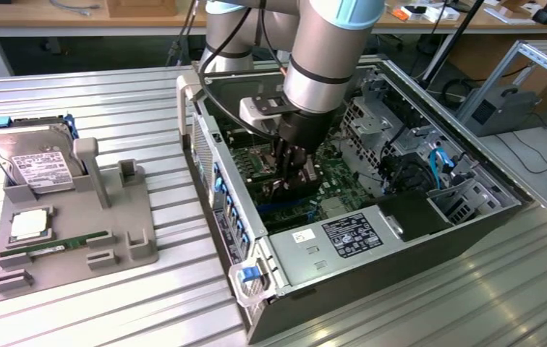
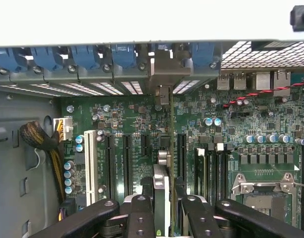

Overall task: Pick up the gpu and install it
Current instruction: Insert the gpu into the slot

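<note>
My gripper (image 1: 291, 168) is lowered into the open computer case (image 1: 254, 289), over the green motherboard (image 2: 241, 124). It is shut on the gpu (image 2: 162, 191), a thin dark card seen edge-on between the black fingers (image 2: 142, 215). The card runs from the fingers to its pale metal bracket (image 2: 169, 69), which reaches the rear slot openings under the blue latches (image 2: 125, 54). The card's edge lies between two of the long black expansion slots (image 2: 127, 158); whether it sits in a slot I cannot tell. In the exterior view the gpu (image 1: 288, 194) shows as a dark piece below the gripper.
A grey parts holder (image 1: 71, 246) at the exterior view's left carries a hard drive (image 1: 37, 163), a green RAM stick (image 1: 56, 248) and a chip (image 1: 27, 225). Inside the case are the power supply (image 1: 351, 235), drive cage (image 1: 467, 195), CPU socket (image 2: 263, 191) and a cable bundle (image 2: 43, 141).
</note>
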